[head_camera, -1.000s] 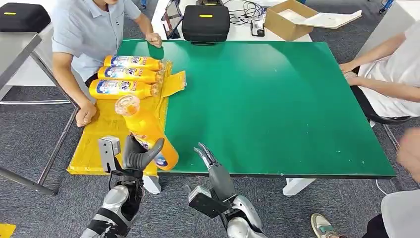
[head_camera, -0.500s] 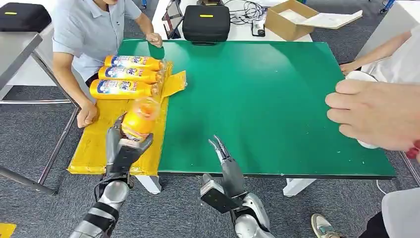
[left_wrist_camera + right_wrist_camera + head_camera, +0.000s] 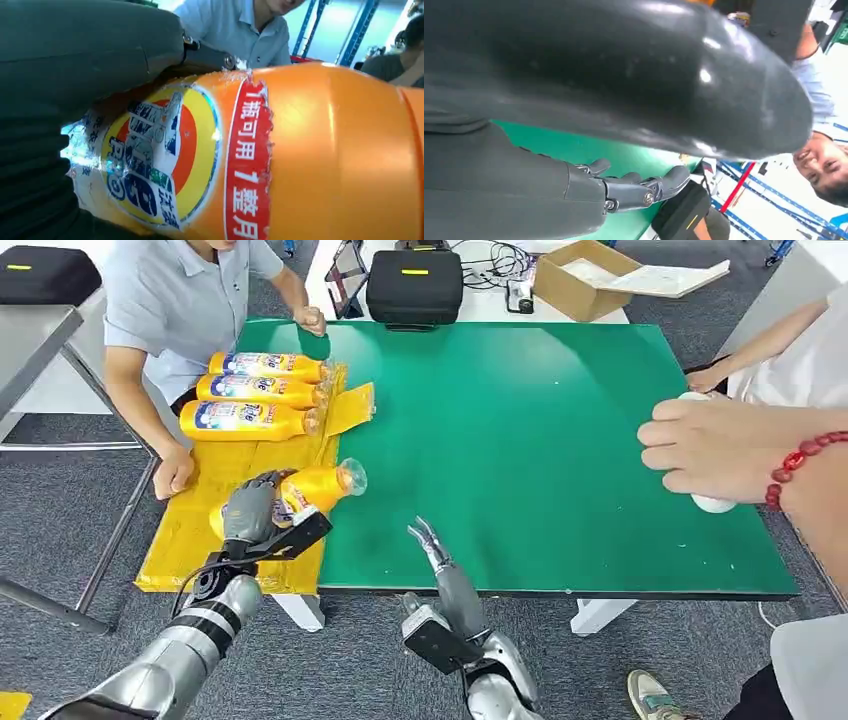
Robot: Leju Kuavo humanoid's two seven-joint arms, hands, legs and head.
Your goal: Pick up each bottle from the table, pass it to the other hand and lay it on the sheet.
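Here the left hand (image 3: 250,512) gripped the orange bottle (image 3: 312,488) over the yellow sheet (image 3: 190,530); it should settle it flat at six o'clock of the three laid bottles (image 3: 255,392), while the right hand (image 3: 432,545) stood spread, holding nothing.

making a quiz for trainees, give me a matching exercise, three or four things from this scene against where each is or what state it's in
Things:
1. held bottle
2. right hand
3. black case
4. cardboard box

Places or states:
A. open, over the green table's near edge
B. beyond the table's far edge, flaps open
C. gripped by the left hand, over the yellow sheet
D. beyond the table's far edge, yellow mark on top

Pairs: 1-C, 2-A, 3-D, 4-B
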